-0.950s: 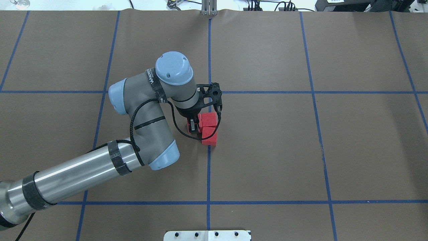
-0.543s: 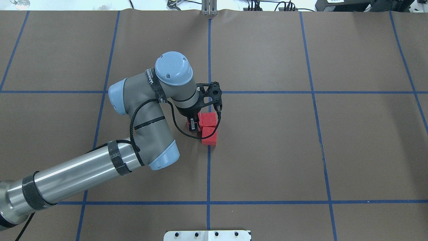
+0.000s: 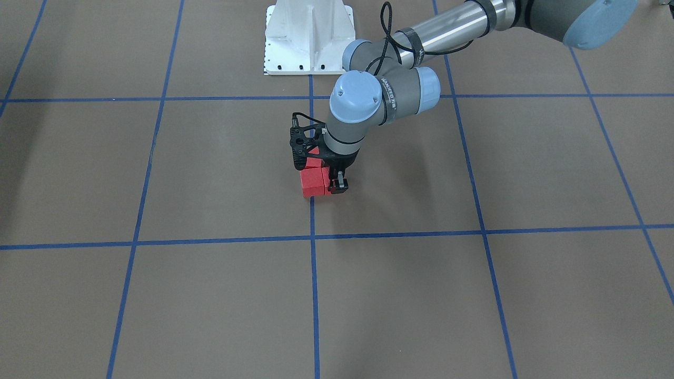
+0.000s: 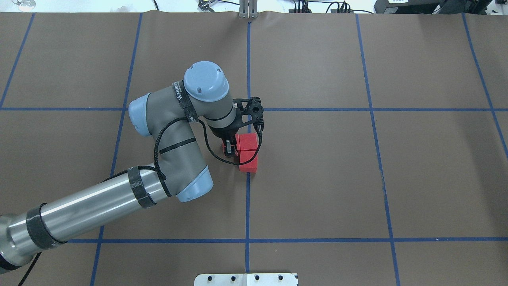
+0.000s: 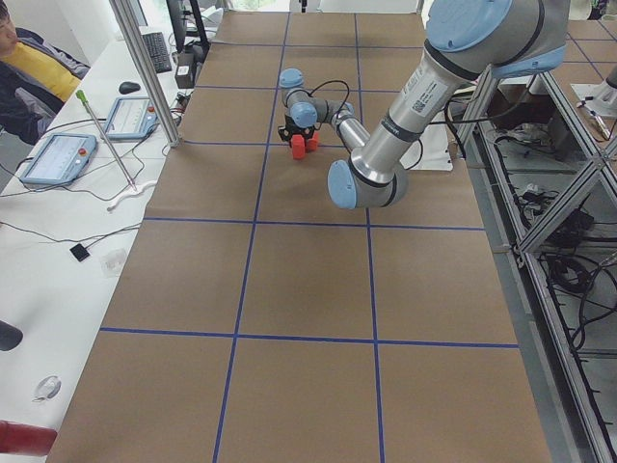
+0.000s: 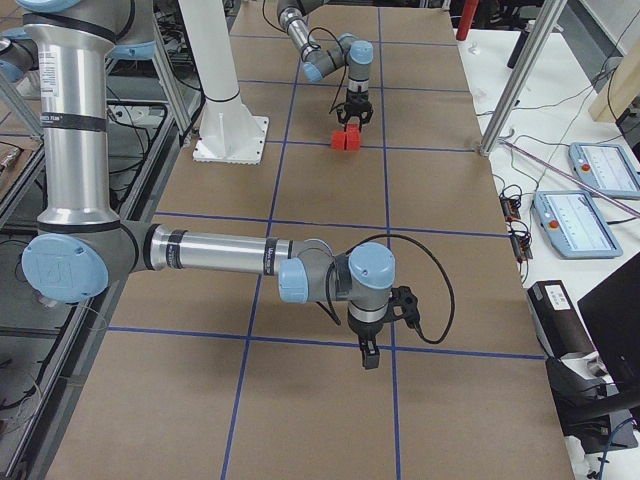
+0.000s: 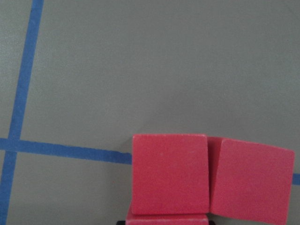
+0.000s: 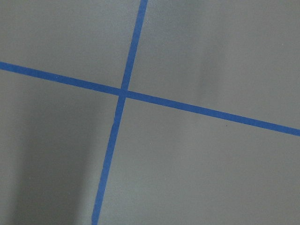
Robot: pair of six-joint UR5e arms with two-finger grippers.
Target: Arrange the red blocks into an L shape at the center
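With all three red blocks (image 4: 248, 159) bunched on the blue tape line (image 4: 247, 198) at the center (image 4: 278, 147) of the brown table (image 4: 397, 178), the layout reads as an L in the left wrist view. Two cubes are side by side and touching: right-hand cube square to the tape, left-hand cube yawed slightly off square. Third block (image 7: 166, 220) sits against the lower edge of the left-hand cube, only a sliver in frame. Left gripper (image 4: 229, 150) points straight down over that third block, fingers partly open and still opening, releasing it. Can't tell whether the block is fully seated on the table. Left arm (image 4: 99, 206) reaches in from the near-left corner of the overhead view, black cable (image 4: 206, 147) looped past the wrist. Right gripper (image 6: 369, 358) hangs pointing down near a tape crossing (image 8: 123, 92), well apart from the blocks. It shows only in the side view, so can't tell if wide or narrow. White robot base (image 3: 308, 37) stands at the table edge, on the same tape line.
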